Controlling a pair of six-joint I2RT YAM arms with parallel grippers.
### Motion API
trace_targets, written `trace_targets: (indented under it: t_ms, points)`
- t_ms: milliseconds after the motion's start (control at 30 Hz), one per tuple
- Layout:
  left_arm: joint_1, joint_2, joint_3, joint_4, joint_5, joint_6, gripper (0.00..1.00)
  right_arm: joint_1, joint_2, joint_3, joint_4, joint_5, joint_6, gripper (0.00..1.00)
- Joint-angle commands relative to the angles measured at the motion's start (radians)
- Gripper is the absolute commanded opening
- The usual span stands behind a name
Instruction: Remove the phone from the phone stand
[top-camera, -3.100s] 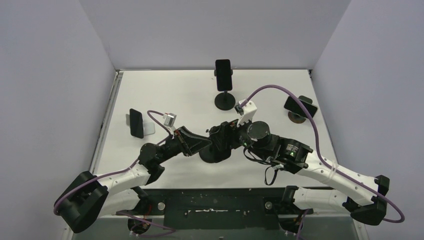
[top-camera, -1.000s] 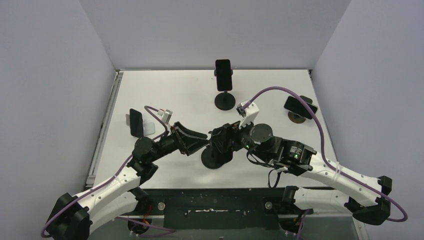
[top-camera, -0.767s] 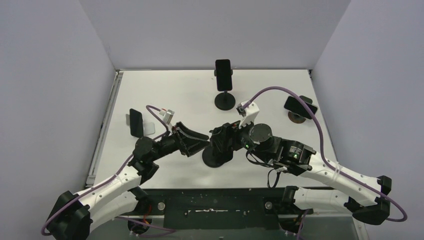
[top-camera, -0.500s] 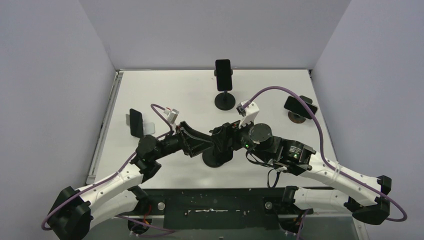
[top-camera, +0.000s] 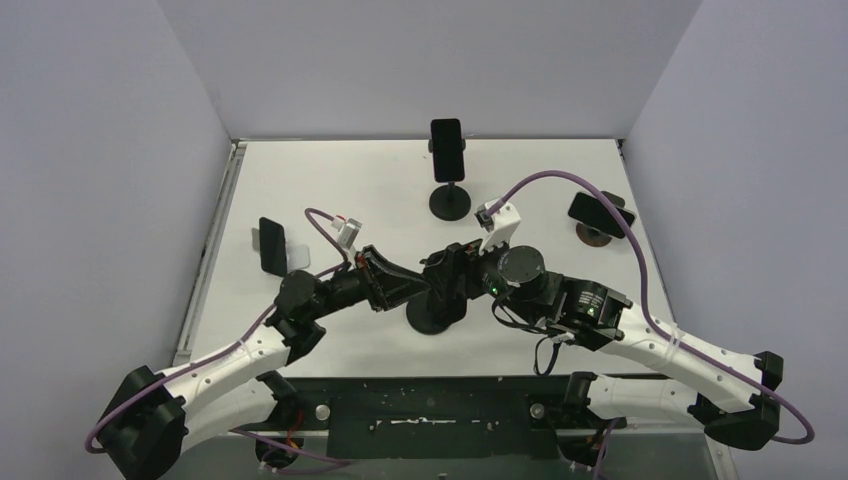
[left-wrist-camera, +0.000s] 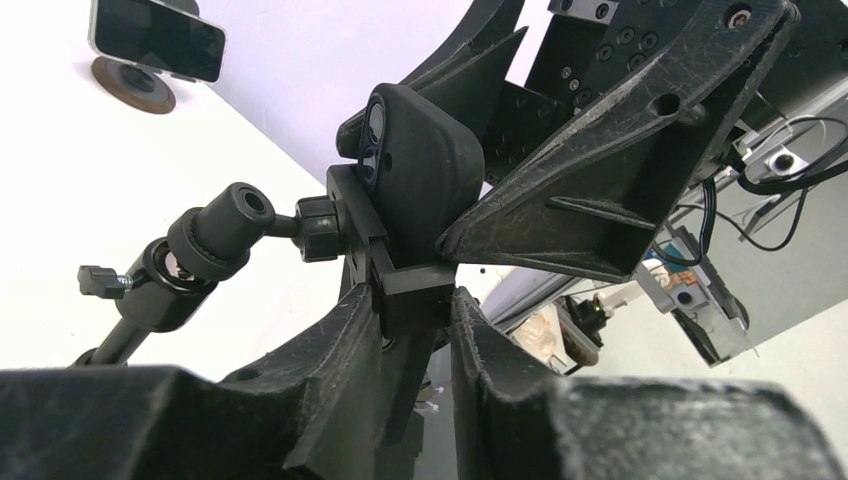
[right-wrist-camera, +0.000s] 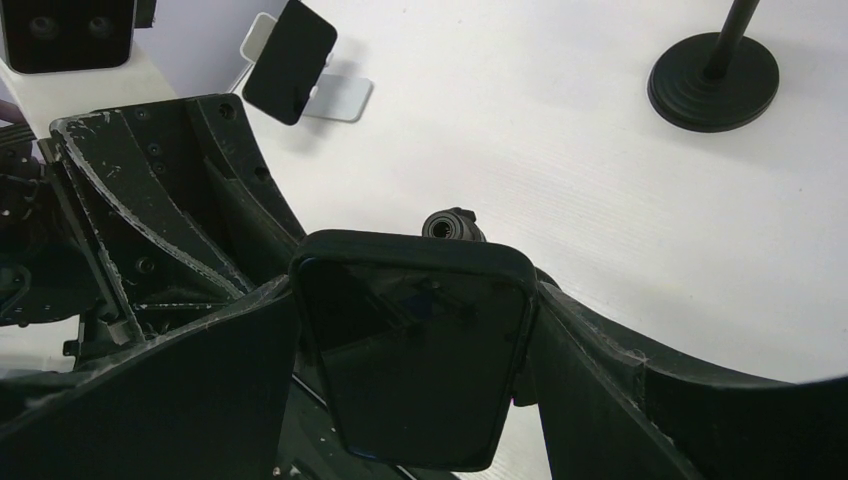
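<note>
Left wrist: my left gripper (left-wrist-camera: 415, 315) pinches the phone stand (left-wrist-camera: 347, 215). My right gripper (right-wrist-camera: 415, 325) squeezes the phone (right-wrist-camera: 415, 375) by its edges; neighbouring stands (right-wrist-camera: 712, 82) sit well apart.

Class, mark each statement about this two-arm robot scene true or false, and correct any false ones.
1. The right gripper holds the phone by its side edges. True.
2. The left gripper hangs open, clear of the phone stand. False: its fingers pinch the stand's clamp bracket.
3. The phone sits in the stand's clamp. True.
4. Only one other phone stands on the table. False: three do, the far phone, the left-side phone and the right-side phone.
</note>
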Motion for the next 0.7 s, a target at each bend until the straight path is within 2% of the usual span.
trace_targets:
  t_ms: [0,67,100,400,667]
  points:
    - [-0.001,0.008,0.001,0.099,-0.019,-0.026,0.12,0.003,-0.032,0.048,0.162,0.008,0.019,0.00]
    - [-0.001,0.016,-0.008,0.120,-0.025,-0.037,0.02,0.004,-0.041,0.041,0.172,-0.002,0.019,0.00]
    - [-0.001,0.023,-0.014,0.133,-0.028,-0.042,0.00,0.003,-0.045,0.037,0.178,-0.010,0.018,0.00]
    - [0.002,0.107,-0.062,0.275,-0.061,-0.102,0.00,0.003,-0.074,-0.018,0.269,-0.147,0.001,0.00]
    - [0.004,0.138,-0.077,0.311,-0.065,-0.110,0.00,0.004,-0.108,-0.046,0.315,-0.206,0.004,0.00]
